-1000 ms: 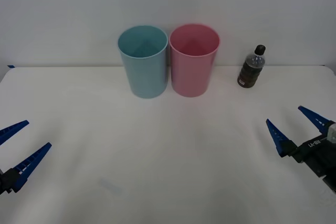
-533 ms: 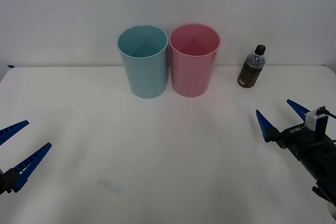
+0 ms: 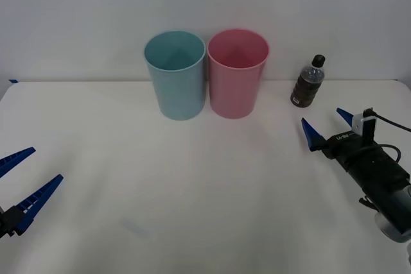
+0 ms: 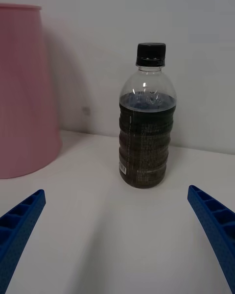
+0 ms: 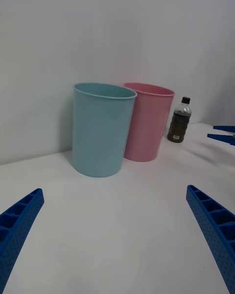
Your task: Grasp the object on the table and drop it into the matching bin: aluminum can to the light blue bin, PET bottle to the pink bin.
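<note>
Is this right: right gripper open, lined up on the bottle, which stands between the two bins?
Not quite. The right gripper is open and lined up on the bottle, but the front view shows the bottle standing to the right of the pink bin, not between it and the light blue bin.
</note>
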Controlling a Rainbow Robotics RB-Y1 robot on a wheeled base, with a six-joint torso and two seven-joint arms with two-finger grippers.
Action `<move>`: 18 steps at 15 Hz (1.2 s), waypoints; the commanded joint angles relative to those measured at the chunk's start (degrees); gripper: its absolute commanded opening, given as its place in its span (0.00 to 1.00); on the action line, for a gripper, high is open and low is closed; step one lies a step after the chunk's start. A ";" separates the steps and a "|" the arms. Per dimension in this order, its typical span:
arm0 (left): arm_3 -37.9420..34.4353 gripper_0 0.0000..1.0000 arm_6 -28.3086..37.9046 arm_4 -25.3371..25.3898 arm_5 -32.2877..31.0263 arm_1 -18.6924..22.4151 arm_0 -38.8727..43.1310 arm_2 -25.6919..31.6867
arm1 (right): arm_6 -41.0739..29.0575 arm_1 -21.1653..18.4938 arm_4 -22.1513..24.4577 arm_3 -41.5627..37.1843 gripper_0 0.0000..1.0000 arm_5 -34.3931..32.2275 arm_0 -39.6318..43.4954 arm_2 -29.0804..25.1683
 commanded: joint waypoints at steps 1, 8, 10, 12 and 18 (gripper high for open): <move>0.00 1.00 0.00 0.00 0.00 0.00 0.00 0.00 | 1.08 0.06 0.26 5.56 1.00 1.50 -4.88 -0.27; 0.00 1.00 0.00 0.00 0.00 0.00 0.00 0.00 | 3.71 0.33 0.53 16.11 1.00 5.54 -14.37 -0.98; 0.00 1.00 0.00 0.00 0.00 0.00 0.00 0.00 | 4.59 0.59 0.53 18.22 1.00 7.30 -16.75 -0.98; 0.00 1.00 0.00 0.00 0.00 0.00 0.00 0.00 | 5.47 0.76 0.53 20.15 1.00 8.88 -18.86 -0.98; 0.00 1.00 0.00 0.00 0.00 0.00 0.00 0.00 | 7.49 1.12 0.53 27.80 1.00 14.07 -26.68 -0.98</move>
